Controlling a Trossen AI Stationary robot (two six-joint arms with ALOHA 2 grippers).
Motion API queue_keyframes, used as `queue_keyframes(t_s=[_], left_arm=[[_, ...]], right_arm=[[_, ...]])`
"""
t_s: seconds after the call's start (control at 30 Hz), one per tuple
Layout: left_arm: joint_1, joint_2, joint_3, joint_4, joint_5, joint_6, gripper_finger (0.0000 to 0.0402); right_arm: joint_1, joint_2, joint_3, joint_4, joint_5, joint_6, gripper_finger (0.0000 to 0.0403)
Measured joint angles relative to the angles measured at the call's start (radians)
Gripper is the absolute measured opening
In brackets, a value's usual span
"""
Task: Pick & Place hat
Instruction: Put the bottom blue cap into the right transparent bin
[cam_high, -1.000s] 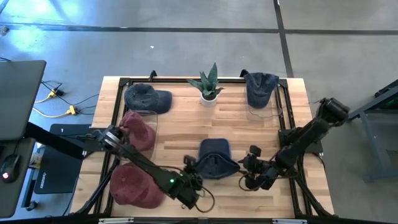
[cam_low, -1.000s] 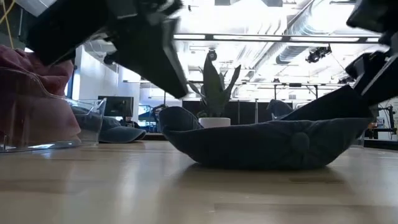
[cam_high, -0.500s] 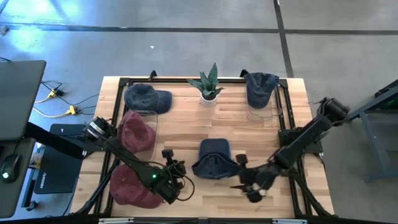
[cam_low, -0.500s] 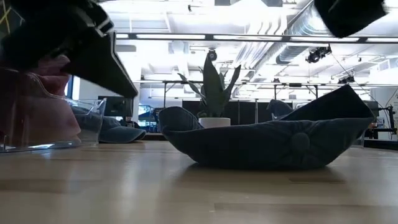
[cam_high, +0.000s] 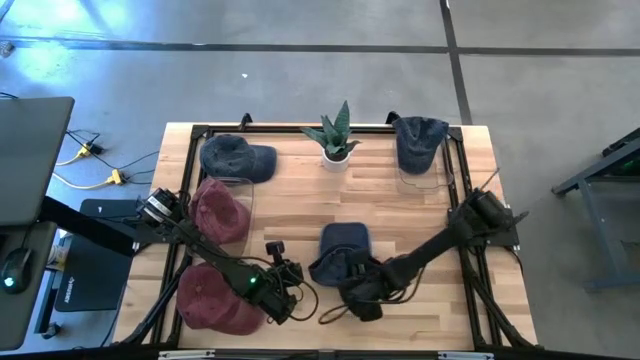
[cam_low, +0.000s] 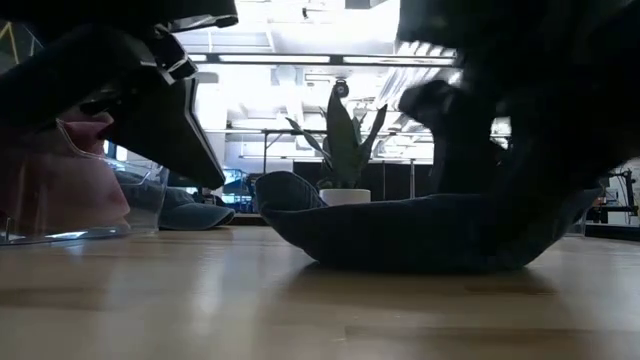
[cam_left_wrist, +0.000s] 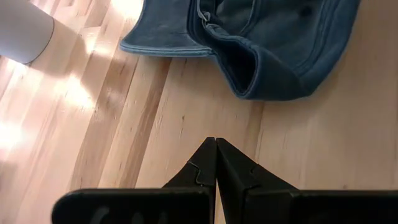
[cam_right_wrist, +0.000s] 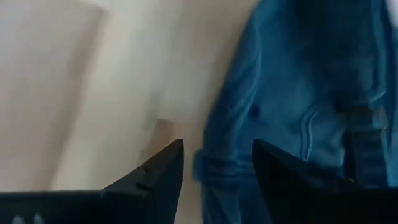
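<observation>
Hat (cam_high: 340, 252), a dark blue cap, lies upside down near the front middle of the wooden table (cam_high: 300, 205), and in our low view it sags on the boards like a shallow bowl (cam_low: 420, 232). Going down in size, we next see the two dark arms: the left arm (cam_high: 200, 250) reaches from the table's left edge across the front, and the right arm (cam_high: 440, 245) slants in from the right edge. Two maroon caps sit on the left side, one (cam_high: 222, 210) on a clear stand and another (cam_high: 212, 298) at the front left corner. A blue cap (cam_high: 236, 157) rests at the back left, and another blue cap (cam_high: 418, 142) sits at the back right. A small potted plant (cam_high: 335, 135) stands at the back middle. Our left gripper (cam_high: 282, 285) hovers just left of the hat, apart from it, and its wrist view shows the two fingers pressed together with nothing between them (cam_left_wrist: 216, 163). Our right gripper (cam_high: 360, 290) is at the hat's front right edge; its wrist view shows the fingers spread apart (cam_right_wrist: 214, 171) with the blue fabric (cam_right_wrist: 298, 93) just ahead of them.
</observation>
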Motion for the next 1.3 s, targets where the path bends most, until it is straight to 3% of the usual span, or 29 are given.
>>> queue_keyframes(t_s=[0.17, 0.33, 0.53, 0.7, 0.9, 1.03, 1.3], left_arm=[[0.0, 0.0, 0.0, 0.008, 0.004, 0.009, 0.0], [0.0, 0.0, 0.0, 0.023, 0.01, 0.02, 0.0], [0.0, 0.0, 0.0, 0.025, 0.012, 0.022, 0.0], [0.0, 0.0, 0.0, 0.025, 0.017, 0.024, 0.0], [0.0, 0.0, 0.0, 0.025, 0.017, 0.024, 0.0], [0.001, 0.0, 0.0, 0.025, 0.005, 0.024, 0.0], [0.04, 0.0, 0.0, 0.069, 0.036, 0.069, 0.0]], right_arm=[[-0.029, 0.055, 0.051, -0.098, -0.005, 0.065, 0.0144], [-0.033, 0.023, 0.049, -0.123, -0.025, 0.058, 0.0026], [-0.052, -0.185, 0.048, -0.233, -0.209, 0.027, 0.0049], [-0.132, -0.481, 0.048, -0.393, -0.284, 0.056, 0.002], [-0.337, -0.825, 0.049, -0.623, -0.15, 0.05, 0.0031], [-0.499, -0.986, 0.049, -0.666, -0.014, -0.048, 0.0022], [-0.706, -1.1, 0.056, -0.533, 0.254, -0.561, 0.003]])
